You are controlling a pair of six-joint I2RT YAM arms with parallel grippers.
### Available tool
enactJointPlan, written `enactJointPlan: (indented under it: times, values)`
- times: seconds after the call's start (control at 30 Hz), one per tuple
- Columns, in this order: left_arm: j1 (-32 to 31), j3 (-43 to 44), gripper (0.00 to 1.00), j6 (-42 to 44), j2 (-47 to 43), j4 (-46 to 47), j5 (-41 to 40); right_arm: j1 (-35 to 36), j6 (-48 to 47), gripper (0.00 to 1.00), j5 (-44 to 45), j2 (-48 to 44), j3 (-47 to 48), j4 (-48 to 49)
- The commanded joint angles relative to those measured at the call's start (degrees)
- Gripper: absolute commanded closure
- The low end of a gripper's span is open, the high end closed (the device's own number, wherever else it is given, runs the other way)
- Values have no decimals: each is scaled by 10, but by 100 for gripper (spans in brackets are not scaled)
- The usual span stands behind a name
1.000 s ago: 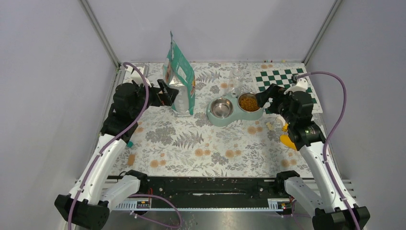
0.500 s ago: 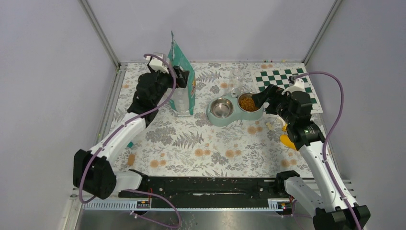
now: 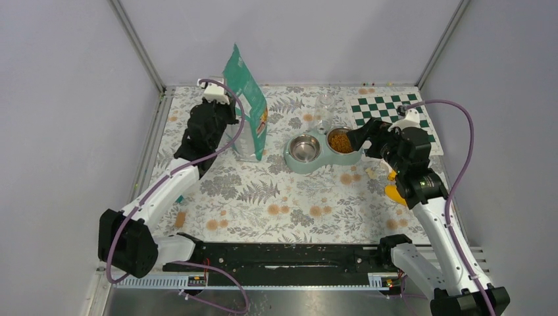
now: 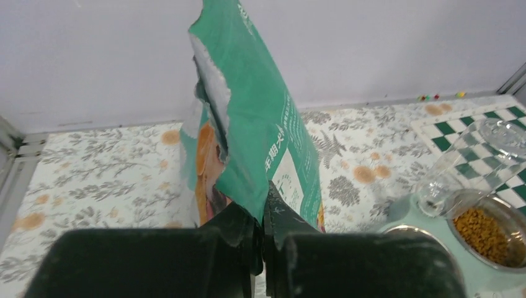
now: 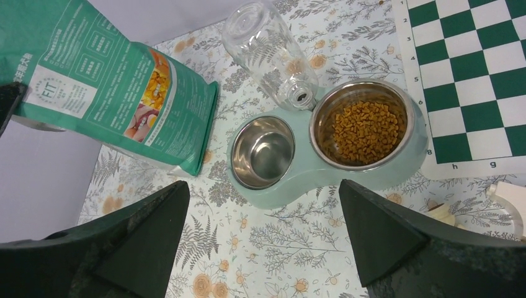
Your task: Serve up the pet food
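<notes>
The pet food is a heap of brown kibble in the right steel bowl of a mint double feeder. It also shows at the right edge of the left wrist view as pet food. The teal bag stands upright, left of the feeder. My left gripper is shut on the bag's torn side edge. My right gripper hangs open above the right side of the feeder, holding nothing.
The feeder's left steel bowl holds nothing. A clear bottle leans behind the bowls. A green checkerboard mat lies at the back right. A yellow scoop lies under my right arm. Walls close the back and sides.
My left arm has swung from the bag's left side toward its back edge and its jaws have shut on the bag. The bag's top has tipped slightly. The right arm has barely moved.
</notes>
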Motion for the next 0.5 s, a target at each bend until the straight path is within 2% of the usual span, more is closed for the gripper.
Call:
enactJointPlan:
  times: [0.0, 0.07, 0.17, 0.27, 0.4, 0.47]
  values:
    - [-1, 93, 100, 13, -75, -79, -11, 8, -23, 1, 5, 7, 43, -3]
    - [-2, 109, 100, -33, -98, -123, -4, 13, -21, 1, 13, 9, 52, -1]
    - [-10, 88, 100, -102, -145, -157, 9, 26, -4, 1, 18, 27, 81, -9]
    - [-11, 47, 100, -185, -199, -150, 34, 38, 35, 11, 43, 46, 111, -32]
    - [-11, 34, 99, -212, -248, -170, 64, 47, 62, 13, 57, 56, 125, -33]
    - [-11, 40, 64, -190, -265, -191, 63, 53, 71, 13, 61, 62, 131, -43]
